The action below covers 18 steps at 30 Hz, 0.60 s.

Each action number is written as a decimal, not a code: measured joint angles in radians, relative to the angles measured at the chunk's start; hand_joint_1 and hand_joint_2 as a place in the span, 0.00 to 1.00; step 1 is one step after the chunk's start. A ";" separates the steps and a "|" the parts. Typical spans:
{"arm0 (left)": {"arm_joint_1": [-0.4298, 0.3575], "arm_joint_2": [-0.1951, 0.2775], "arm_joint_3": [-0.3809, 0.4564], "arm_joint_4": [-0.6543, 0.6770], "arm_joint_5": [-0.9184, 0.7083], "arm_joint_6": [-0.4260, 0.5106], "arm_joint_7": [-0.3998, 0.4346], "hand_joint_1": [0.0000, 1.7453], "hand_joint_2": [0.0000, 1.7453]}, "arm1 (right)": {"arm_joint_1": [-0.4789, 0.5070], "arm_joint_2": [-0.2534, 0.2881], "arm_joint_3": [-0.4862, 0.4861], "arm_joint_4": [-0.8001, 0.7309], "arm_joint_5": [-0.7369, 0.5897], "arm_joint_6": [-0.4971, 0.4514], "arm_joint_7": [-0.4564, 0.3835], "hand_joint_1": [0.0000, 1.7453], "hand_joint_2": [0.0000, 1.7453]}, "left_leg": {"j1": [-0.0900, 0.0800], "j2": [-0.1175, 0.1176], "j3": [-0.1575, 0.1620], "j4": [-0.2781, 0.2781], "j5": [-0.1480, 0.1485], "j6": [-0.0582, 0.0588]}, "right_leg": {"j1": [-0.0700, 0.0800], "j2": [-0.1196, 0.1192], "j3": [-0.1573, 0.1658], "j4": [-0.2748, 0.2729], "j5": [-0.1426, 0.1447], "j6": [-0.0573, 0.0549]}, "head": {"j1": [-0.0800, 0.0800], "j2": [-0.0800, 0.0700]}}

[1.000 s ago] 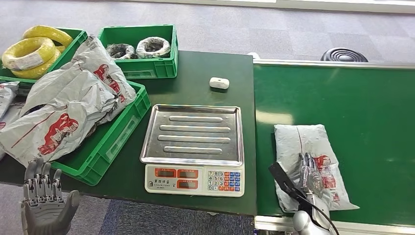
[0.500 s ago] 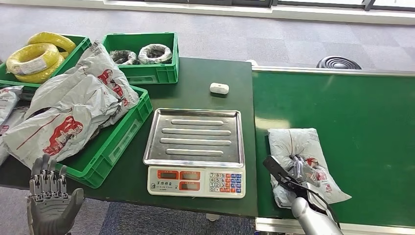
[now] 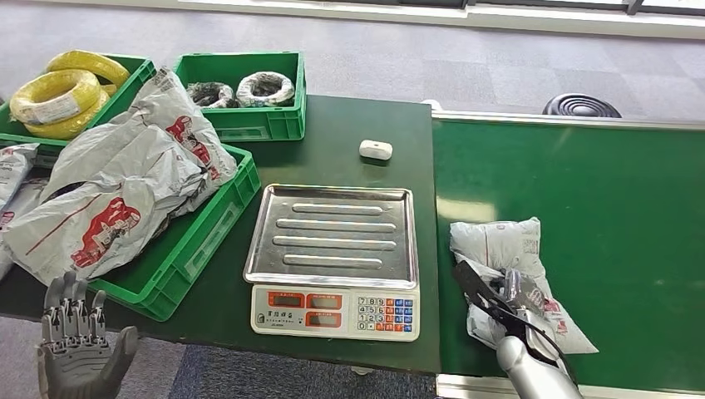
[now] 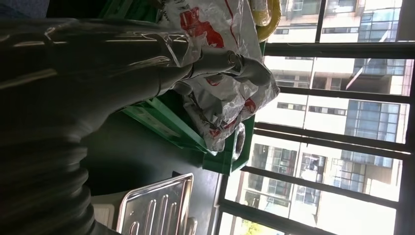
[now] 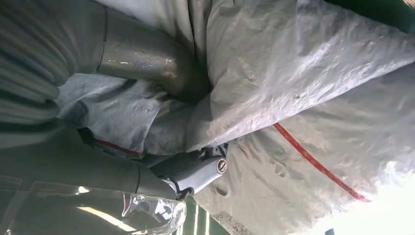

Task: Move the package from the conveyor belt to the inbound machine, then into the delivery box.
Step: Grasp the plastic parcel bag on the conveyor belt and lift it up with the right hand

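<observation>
Right robot hand (image 3: pixel 514 293) clamped on grey package (image 3: pixel 505 249), plastic bunched up between thumb and fingers (image 5: pixel 147 63). Package sits on green conveyor belt (image 3: pixel 615 216), near its left edge, just beside scale (image 3: pixel 337 249). Scale tray bare, at table (image 3: pixel 341 141) front edge. Left robot hand (image 3: pixel 76 349) released, fingers spread, hanging off table front-left corner, below green crate (image 3: pixel 199 237) piled with grey bags.

I stand in a parcel-sorting workspace: green conveyor belt (image 3: pixel 574 224) at 3 o'clock, weighing scale (image 3: pixel 337 249) ahead, crates (image 3: pixel 179 249) of grey mailers (image 3: pixel 116 183) at 9 o'clock.
</observation>
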 joint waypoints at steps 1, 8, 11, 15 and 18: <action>0.005 -0.001 0.000 -0.002 0.000 0.003 0.000 0.00 1.00 | 0.009 0.001 -0.006 -0.009 -0.008 -0.036 -0.015 1.00 1.00 | 0.000 0.000 -0.002 0.000 0.000 0.000 | 0.000 0.000 -0.001 0.000 0.000 0.000 | 0.000 0.000; 0.035 -0.001 -0.002 -0.022 0.006 0.013 -0.002 0.00 1.00 | 0.126 0.039 -0.208 -0.241 -0.032 -0.311 -0.428 1.00 1.00 | 0.000 -0.005 -0.017 0.000 0.002 0.000 | 0.000 -0.005 -0.008 0.002 0.001 0.000 | 0.000 0.000; 0.019 0.000 -0.003 -0.021 0.006 -0.009 -0.002 0.00 1.00 | 0.150 0.113 -0.411 -0.450 -0.083 -0.330 -0.732 1.00 1.00 | 0.000 -0.005 -0.021 0.001 0.004 0.000 | 0.000 -0.006 -0.013 0.002 0.002 -0.001 | 0.000 0.000; 0.001 0.000 -0.004 -0.014 0.006 -0.018 -0.002 0.00 1.00 | 0.156 0.174 -0.540 -0.640 -0.111 -0.336 -0.794 1.00 1.00 | 0.000 -0.005 -0.021 0.001 0.004 0.000 | 0.000 -0.005 -0.014 0.002 0.002 -0.001 | 0.000 0.000; -0.006 0.001 -0.005 -0.012 0.005 -0.025 -0.002 0.00 1.00 | 0.164 0.199 -0.584 -0.716 -0.119 -0.336 -0.793 1.00 1.00 | 0.000 -0.004 -0.022 0.001 0.004 0.000 | 0.000 -0.005 -0.014 0.002 0.002 -0.001 | 0.000 0.000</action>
